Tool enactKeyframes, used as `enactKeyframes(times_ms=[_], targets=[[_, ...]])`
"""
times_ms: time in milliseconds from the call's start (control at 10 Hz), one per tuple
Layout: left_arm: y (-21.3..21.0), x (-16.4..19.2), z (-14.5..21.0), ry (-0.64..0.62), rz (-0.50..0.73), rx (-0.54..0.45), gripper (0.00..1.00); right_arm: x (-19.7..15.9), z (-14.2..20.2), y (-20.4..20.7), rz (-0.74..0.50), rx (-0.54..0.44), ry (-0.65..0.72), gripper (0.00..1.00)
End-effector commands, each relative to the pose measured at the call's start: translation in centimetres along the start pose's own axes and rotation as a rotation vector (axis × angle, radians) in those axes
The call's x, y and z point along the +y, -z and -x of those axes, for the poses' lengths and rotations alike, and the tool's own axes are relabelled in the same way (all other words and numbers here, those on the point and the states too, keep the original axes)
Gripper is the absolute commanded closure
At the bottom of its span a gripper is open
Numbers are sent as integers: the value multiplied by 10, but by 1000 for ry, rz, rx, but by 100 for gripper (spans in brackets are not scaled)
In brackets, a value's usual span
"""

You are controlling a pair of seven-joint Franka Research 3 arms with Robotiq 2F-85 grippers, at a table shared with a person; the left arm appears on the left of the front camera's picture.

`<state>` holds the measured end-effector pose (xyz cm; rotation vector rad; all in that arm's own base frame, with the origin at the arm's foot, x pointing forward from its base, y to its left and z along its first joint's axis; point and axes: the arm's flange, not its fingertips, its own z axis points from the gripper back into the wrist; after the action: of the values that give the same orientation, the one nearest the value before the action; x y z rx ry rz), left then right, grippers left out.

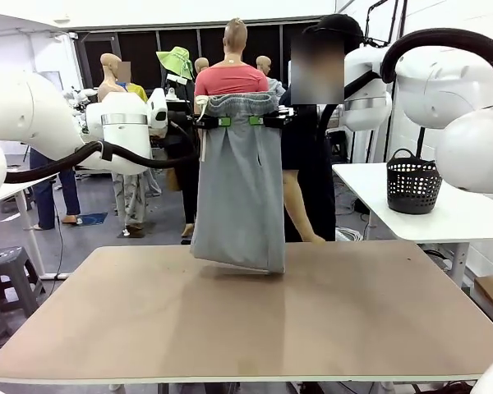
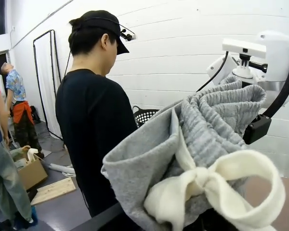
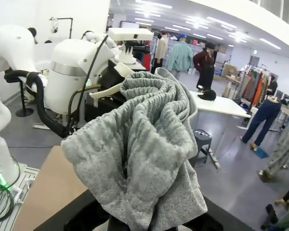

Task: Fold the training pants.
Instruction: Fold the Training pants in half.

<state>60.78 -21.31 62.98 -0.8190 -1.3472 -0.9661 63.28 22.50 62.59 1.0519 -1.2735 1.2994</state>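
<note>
training pants (image 1: 240, 180), light grey jersey, hung full length by the gathered waistband between two grippers above the tan table (image 1: 246, 328), the hem just reaching the tabletop near its far edge. left gripper (image 1: 218, 121) was clamped a little in from the waistband's left end and right gripper (image 1: 261, 121) a little in from its right end, the two level and close together, green pads showing against the cloth. held this way, probably so the legs dropped straight and doubled flat before being laid down for a fold. in the left wrist view the bunched waistband and the knotted white drawstring (image 2: 216, 192) sat directly in front of that gripper's fingers, hiding them; in the right wrist view the ribbed waistband mounded over its fingers likewise. person in black (image 2: 94, 139) stood at the far side, hands not on the garment. black basket (image 1: 413, 182) on a side table, well apart.
</note>
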Motion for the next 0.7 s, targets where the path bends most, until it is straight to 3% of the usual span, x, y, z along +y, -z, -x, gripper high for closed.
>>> enactKeyframes(times_ms=[0, 100, 200, 600], targets=[[-15, 1, 17, -53, 40, -41, 100, 4, 3, -1, -36, 29, 14, 100], [-16, 1, 28, -57, 77, -30, 100, 9, 13, 1, -9, 68, 27, 100], [-2, 1, 9, -26, 20, -9, 100, 0, 5, 2, -12, 7, 5, 100], [0, 5, 15, -29, 58, -16, 100, -10, 11, 4, -26, 32, -10, 100]])
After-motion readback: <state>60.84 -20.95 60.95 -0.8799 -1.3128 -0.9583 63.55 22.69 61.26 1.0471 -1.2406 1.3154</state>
